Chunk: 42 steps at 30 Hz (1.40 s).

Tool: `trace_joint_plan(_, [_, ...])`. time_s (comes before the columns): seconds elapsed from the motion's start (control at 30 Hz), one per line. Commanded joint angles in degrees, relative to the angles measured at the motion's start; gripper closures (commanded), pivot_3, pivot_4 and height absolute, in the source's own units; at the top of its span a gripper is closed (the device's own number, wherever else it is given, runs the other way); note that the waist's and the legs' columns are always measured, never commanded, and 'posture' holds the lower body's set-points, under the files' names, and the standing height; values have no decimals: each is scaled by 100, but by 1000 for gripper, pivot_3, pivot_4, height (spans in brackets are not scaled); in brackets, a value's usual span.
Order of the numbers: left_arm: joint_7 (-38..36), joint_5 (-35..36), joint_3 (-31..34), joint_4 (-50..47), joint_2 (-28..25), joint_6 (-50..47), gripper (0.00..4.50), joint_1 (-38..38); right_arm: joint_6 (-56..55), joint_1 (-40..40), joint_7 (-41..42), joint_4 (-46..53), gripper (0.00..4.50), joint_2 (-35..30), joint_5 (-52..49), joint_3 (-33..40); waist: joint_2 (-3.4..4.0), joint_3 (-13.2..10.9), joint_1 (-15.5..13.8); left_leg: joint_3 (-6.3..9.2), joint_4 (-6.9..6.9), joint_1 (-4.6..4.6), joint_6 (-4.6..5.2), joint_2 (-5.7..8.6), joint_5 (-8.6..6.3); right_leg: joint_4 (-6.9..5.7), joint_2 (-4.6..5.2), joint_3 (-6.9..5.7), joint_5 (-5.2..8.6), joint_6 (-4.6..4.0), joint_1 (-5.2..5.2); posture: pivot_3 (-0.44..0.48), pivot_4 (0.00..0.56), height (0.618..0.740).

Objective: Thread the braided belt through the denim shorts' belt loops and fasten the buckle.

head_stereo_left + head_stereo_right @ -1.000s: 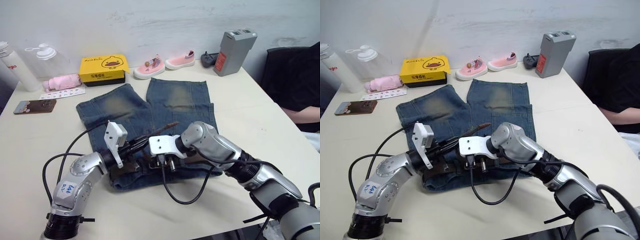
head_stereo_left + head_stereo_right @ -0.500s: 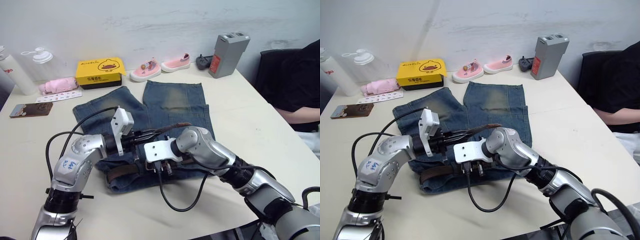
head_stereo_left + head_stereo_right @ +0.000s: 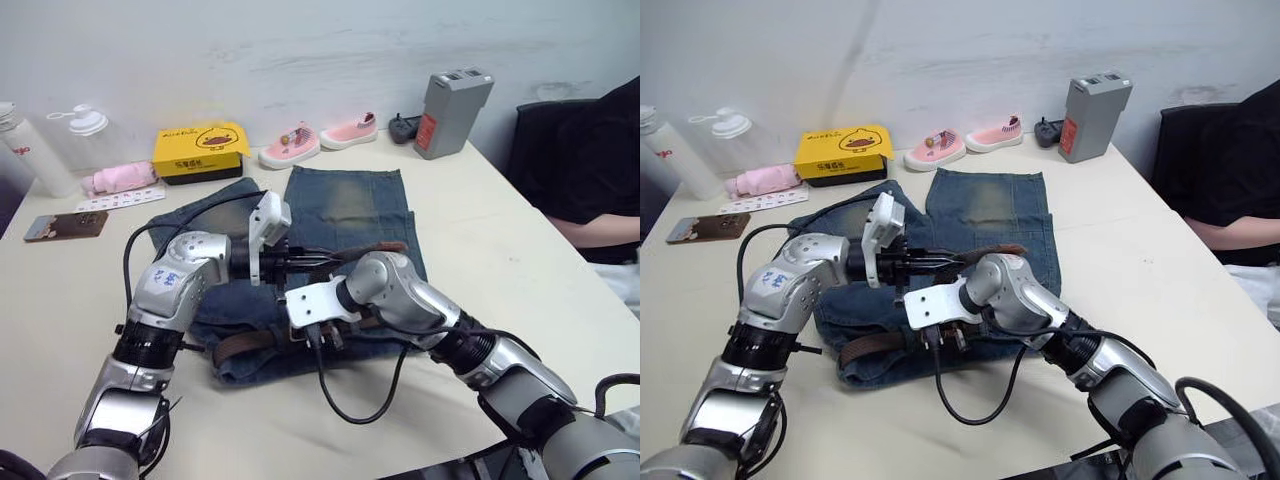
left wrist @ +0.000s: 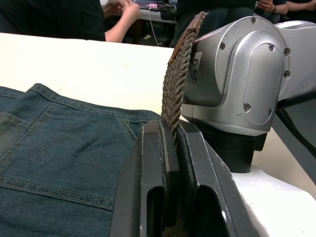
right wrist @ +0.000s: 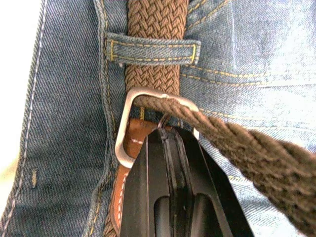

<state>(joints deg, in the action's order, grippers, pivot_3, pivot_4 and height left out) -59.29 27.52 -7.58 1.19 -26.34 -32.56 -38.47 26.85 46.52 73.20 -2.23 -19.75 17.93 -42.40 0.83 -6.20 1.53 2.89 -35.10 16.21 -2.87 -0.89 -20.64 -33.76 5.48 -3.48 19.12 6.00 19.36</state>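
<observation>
The denim shorts (image 3: 345,200) lie flat on the table, waistband toward me. The braided belt (image 5: 153,19) runs under a belt loop (image 5: 148,48) and along the waistband (image 3: 240,343). Its free end passes through the silver buckle (image 5: 122,133) and rises to my left gripper (image 4: 170,133), which is shut on the strap above the shorts (image 3: 315,258). The belt's tip (image 3: 385,246) sticks out past those fingers. My right gripper (image 5: 166,136) points down at the buckle, shut with the prong at its tips, over the waistband's middle (image 3: 320,335).
Along the back edge stand a yellow box (image 3: 203,145), two pink shoes (image 3: 290,145), a grey box (image 3: 450,98) and two bottles (image 3: 25,145). A pink roll (image 3: 120,178) and a phone (image 3: 62,225) lie at the left. A person (image 3: 590,170) sits at the right.
My left gripper has lifted and swung away from me over the shorts, drawing the belt's free end through the buckle. The right gripper stays at the buckle. The camera has shifted.
</observation>
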Motion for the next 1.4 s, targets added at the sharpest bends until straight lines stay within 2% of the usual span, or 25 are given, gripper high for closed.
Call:
trace_joint_plan(0.03, [80, 251, 36, -189, 940, 612, 4500, -1190, 57, -919, 473, -1353, 4372, 344, 397, -1610, -2, 8, -14, 1, -3, 1, 0, 4, 0, -2, 1, -1, 0, 0, -2, 0, 150, 712])
trace_joint_plan(0.17, [-67, 32, -16, 218, 1341, 804, 4500, -1474, -53, -980, 546, -1430, 4372, 408, 535, -1508, -6, 9, -75, 27, -14, -1, 10, 15, 4, -1, 9, -3, -5, 10, -7, 0, 150, 712])
trace_joint_plan(0.33, [-262, -108, 99, 611, 1518, 966, 4500, -1734, -113, -1089, 620, -1410, 4372, 399, 655, -1420, -12, 13, -139, 31, -14, 1, 12, 19, 5, 5, 14, -6, -7, 14, -19, 0, 150, 712])
trace_joint_plan(0.57, [-640, -79, 379, 778, 1224, 783, 4500, -1816, -94, -1169, 619, -1395, 4372, 448, 708, -1354, -25, 21, -127, 39, -12, 5, 10, 23, 4, 10, 10, -8, -6, 16, -29, 0, 150, 712])
trace_joint_plan(0.7, [-522, -38, 549, 784, 1218, 643, 4500, -1858, -134, -1249, 681, -1446, 4372, 526, 883, -1214, -35, 28, 56, 41, -1, -9, -22, 0, -13, 15, -9, -7, 1, 6, -43, 0, 150, 712])
trace_joint_plan(0.77, [-492, -19, 526, 716, 1275, 619, 4500, -1881, -154, -1263, 689, -1469, 4372, 546, 917, -1178, 26, 22, 53, 54, 2, -18, -20, 5, -15, 18, -12, -7, 7, 9, -41, 0, 150, 712])
trace_joint_plan(0.93, [-403, -55, 463, 516, 1440, 570, 4500, -1814, -179, -1292, 697, -1489, 4372, 584, 993, -1119, 26, 23, 21, 103, 2, -26, -36, 3, -17, -8, -18, 13, 24, -3, -35, 0, 150, 712])
trace_joint_plan(1.13, [-294, -86, 610, 422, 1220, 492, 4500, -1642, -89, -1315, 617, -1385, 4372, 563, 997, -941, 27, 22, 28, 109, 5, -34, -41, 6, -20, -9, -18, 17, 25, -3, -44, 0, 150, 712])
trace_joint_plan(1.23, [-81, -369, 1023, 72, 405, 474, 4500, -788, 317, -1371, 59, -748, 4372, 432, 841, -130, 29, 21, 38, 110, 13, -45, -43, 5, -21, -9, -19, 24, 26, -3, -44, 0, 150, 712])
trace_joint_plan(1.37, [21, -653, 1199, -499, -236, 600, 4500, 376, 923, -1564, -290, 289, 4372, 389, 490, 808, 43, -35, 57, 111, 55, -88, -51, 4, -26, -8, -34, 67, 28, -6, -41, 0, 150, 712])
trace_joint_plan(1.4, [64, -722, 1223, -689, -394, 666, 4500, 753, 1152, -1633, -329, 657, 4372, 332, 399, 1032, 2, -55, 6, 121, 62, -90, -58, 3, -24, -9, -36, 68, 29, -7, -29, 0, 150, 712])
